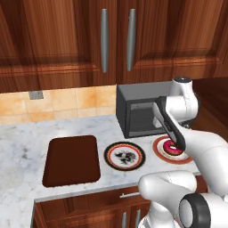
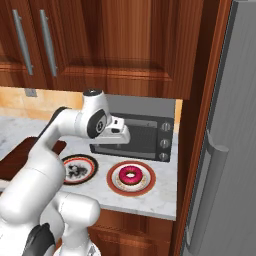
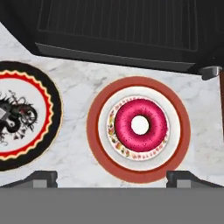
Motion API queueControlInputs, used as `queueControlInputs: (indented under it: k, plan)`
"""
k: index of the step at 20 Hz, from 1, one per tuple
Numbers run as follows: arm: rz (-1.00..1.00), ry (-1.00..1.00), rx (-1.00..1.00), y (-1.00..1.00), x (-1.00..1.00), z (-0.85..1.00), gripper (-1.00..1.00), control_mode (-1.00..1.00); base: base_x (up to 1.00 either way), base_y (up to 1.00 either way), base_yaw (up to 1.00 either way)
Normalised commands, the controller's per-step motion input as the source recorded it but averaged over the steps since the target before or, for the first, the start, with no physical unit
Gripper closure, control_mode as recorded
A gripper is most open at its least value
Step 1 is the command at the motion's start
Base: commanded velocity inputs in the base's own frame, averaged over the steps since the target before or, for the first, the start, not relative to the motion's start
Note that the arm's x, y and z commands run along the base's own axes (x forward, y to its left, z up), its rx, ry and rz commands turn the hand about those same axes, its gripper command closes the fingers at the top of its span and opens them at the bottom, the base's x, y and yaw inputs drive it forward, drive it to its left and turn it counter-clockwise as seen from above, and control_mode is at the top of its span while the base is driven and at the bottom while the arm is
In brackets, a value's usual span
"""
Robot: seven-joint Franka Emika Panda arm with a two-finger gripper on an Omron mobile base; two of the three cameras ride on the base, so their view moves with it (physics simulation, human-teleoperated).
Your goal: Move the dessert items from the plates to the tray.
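Your gripper [image 3: 112, 177] is spread wide, nothing held, hanging above the pink donut [image 3: 139, 125] with a finger tip showing on either side of it low in the hand view. Donut sits centred on the orange-rimmed plate [image 3: 94, 131], just in front of the grey oven [image 2: 150, 135]. Black-rimmed plate [image 1: 110, 156] is just beside it on the counter [image 1: 22, 147]; I can't make out any small pale morsel on it. Brown tray [image 1: 71, 160] lies further left, beyond that plate, bare. Looks like the approach step for the donut pick, nothing moved yet. Next you likely need to drop straight down, straddle the ring, close on it, then lift and carry left over the black-rimmed plate to the tray
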Motion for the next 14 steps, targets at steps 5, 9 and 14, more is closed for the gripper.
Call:
queueControlInputs:
  k: [5, 9, 14]
  plan:
    - [0.0, 0.24, 0.01, -0.1, -0.03, -0.22, -1.0, -1.0, 0.0, 0.0, 0.0]
    - [0.0, 0.36, 0.0, 0.0, 0.0, -0.2, -1.0, -1.0, 0.0, 0.0, 0.0]
    - [0.0, 0.32, 0.08, 0.0, 0.0, -0.3, -1.0, -1.0, 0.0, 0.0, 0.0]
